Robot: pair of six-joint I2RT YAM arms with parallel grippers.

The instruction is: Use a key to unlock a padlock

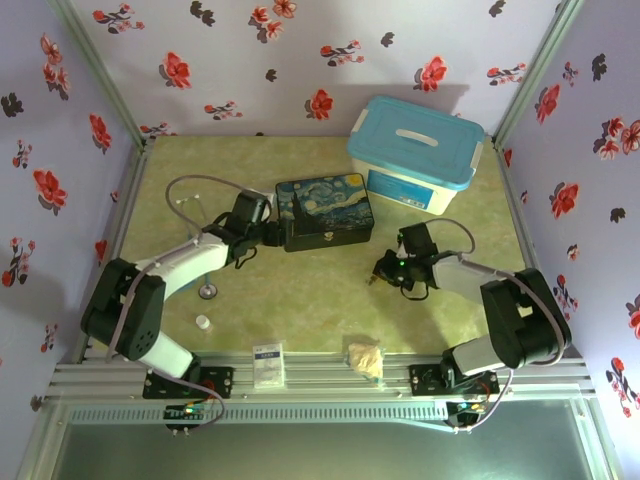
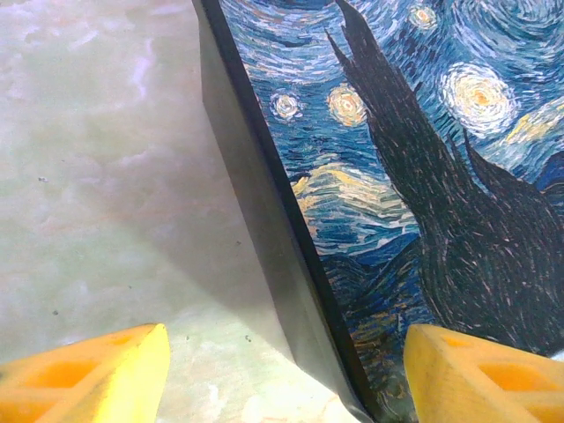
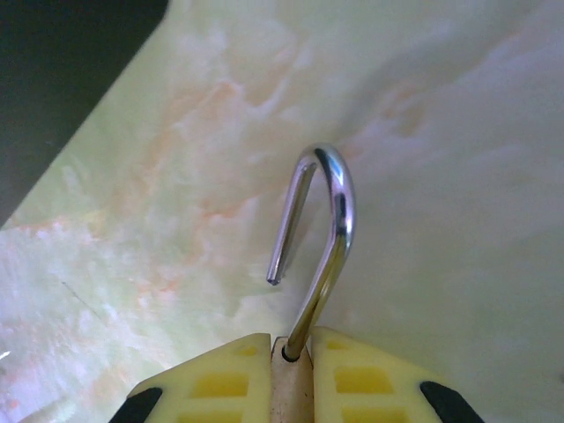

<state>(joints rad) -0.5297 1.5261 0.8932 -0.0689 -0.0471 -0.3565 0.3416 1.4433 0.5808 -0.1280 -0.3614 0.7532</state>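
Observation:
My right gripper point(image 3: 291, 352) is shut on the padlock point(image 3: 338, 210). Its brass body is pinched between the yellow fingers point(image 3: 216, 379), and only its top edge shows. The silver shackle sticks out forward with its free end out of the body, swung open, above the marbled table. From above, the right gripper point(image 1: 385, 268) is right of the table's middle. My left gripper point(image 2: 286, 379) is open and straddles the near-left edge of the painted box point(image 2: 423, 176): one finger is over the table, the other over the lid. The key is hidden or out of view.
The painted box point(image 1: 325, 212) lies at the table's middle. Behind it to the right stands a white bin with a blue lid point(image 1: 415, 152). A stethoscope point(image 1: 207, 290) and a white bottle cap point(image 1: 203, 322) are at the left. A small card point(image 1: 268, 363) and a crumpled beige lump point(image 1: 365, 358) lie near the front edge.

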